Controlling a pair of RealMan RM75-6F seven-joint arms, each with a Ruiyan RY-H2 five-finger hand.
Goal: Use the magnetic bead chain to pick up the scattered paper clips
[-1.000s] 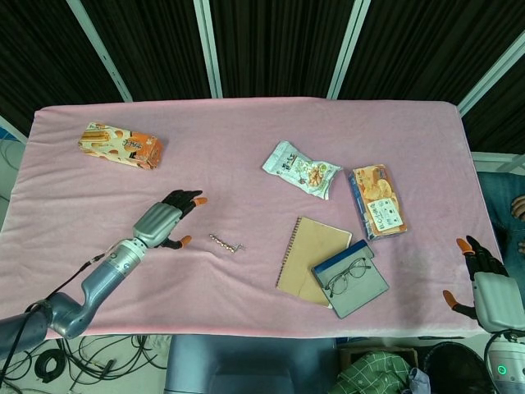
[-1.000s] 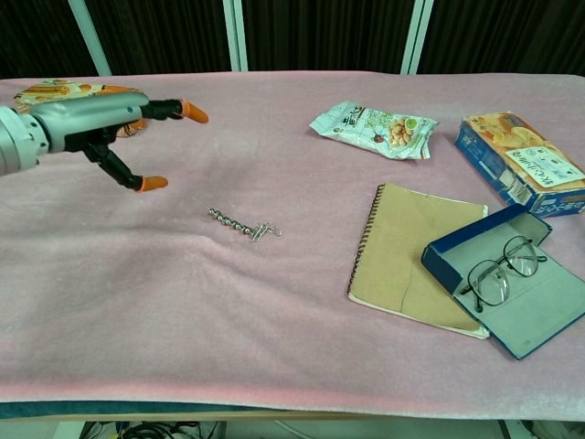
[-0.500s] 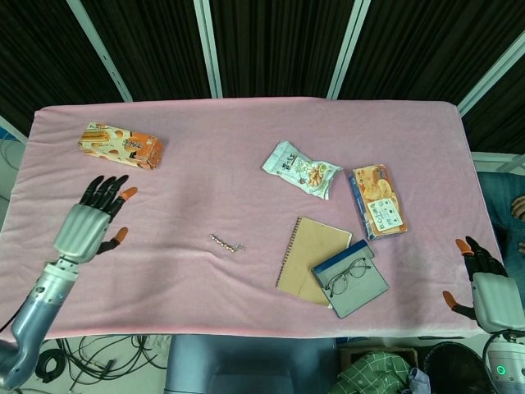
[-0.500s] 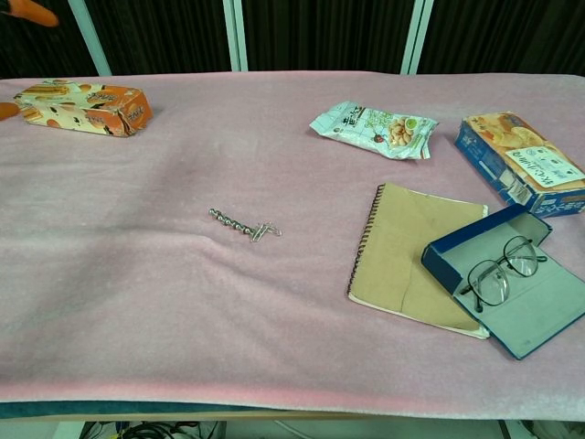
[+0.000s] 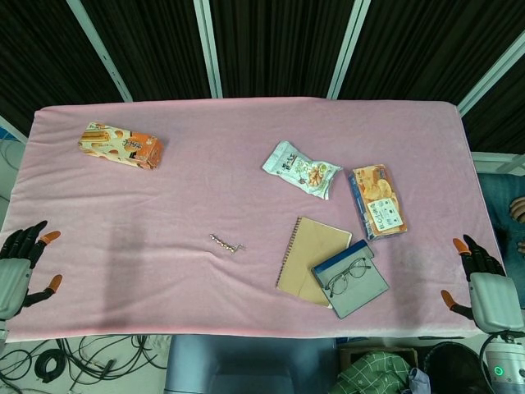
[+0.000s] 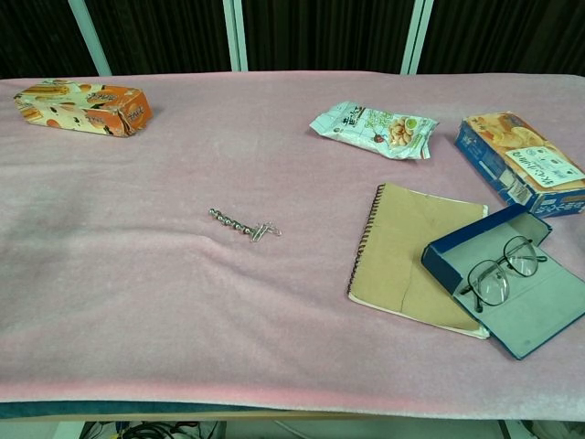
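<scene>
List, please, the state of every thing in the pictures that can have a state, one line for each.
glasses case: open, glasses inside
notebook: closed, flat
orange box: lying on its side
blue box: lying flat
snack bag: lying flat
bead chain: on the cloth, paper clips at one end
left robot hand: open
right robot hand: open
</scene>
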